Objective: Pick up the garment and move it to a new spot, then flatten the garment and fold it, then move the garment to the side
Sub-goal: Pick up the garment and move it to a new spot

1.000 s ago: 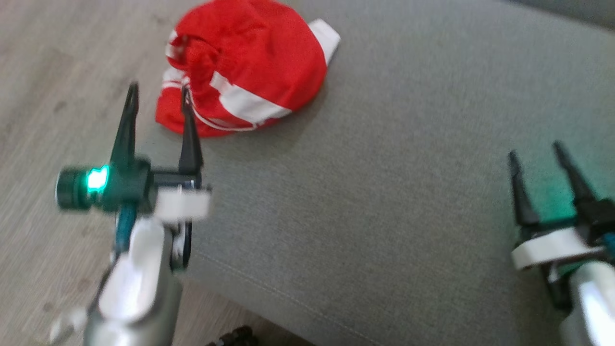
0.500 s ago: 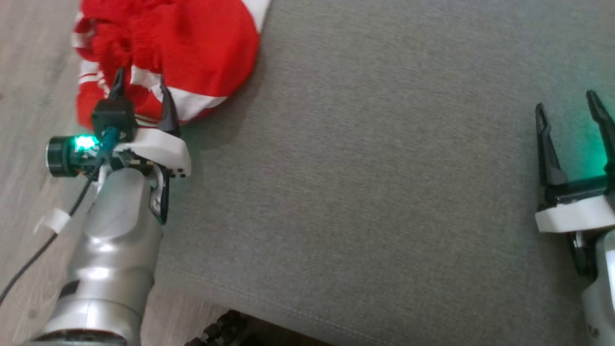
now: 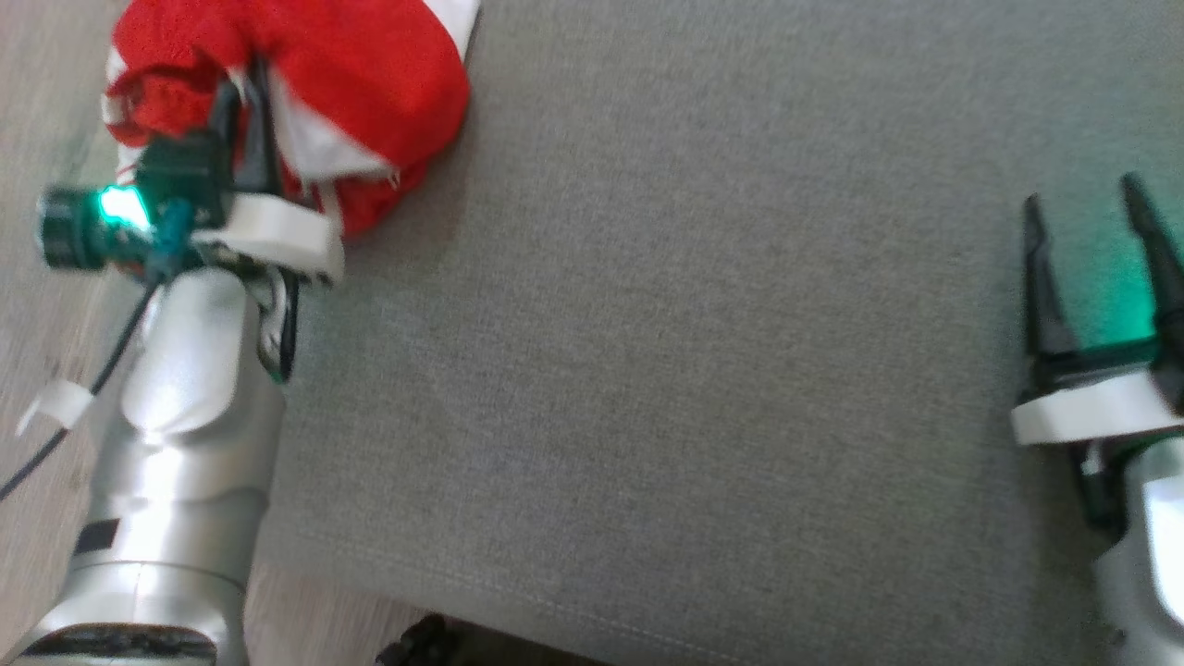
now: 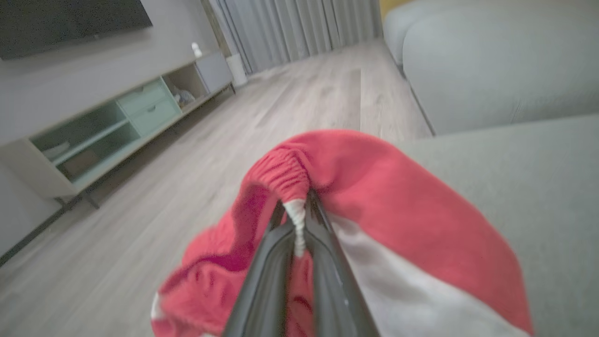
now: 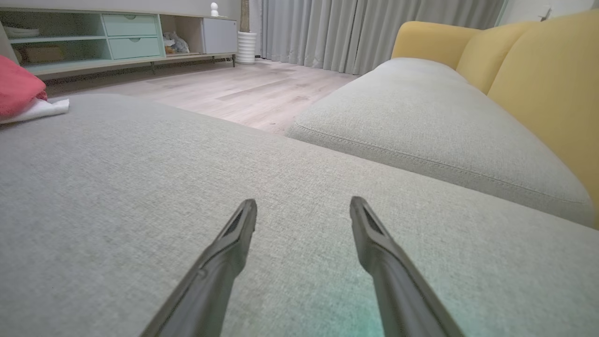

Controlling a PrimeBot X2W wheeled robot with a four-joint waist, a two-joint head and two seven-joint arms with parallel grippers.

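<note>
Garment [image 3: 370, 83] lies bunched at the left edge of the grey cushion [image 3: 694, 324]. Left gripper [image 4: 295, 206]: jaws closed on its red waistband. Right gripper [image 5: 303, 202]: jaws open, empty, above the cushion. Assessment: pickup begun; relocating, flattening, folding and setting aside outstanding.

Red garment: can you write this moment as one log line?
step: pick up | left gripper: shut on red garment | right gripper: open, empty, over grey cushion | garment: bunched at cushion edge
</note>
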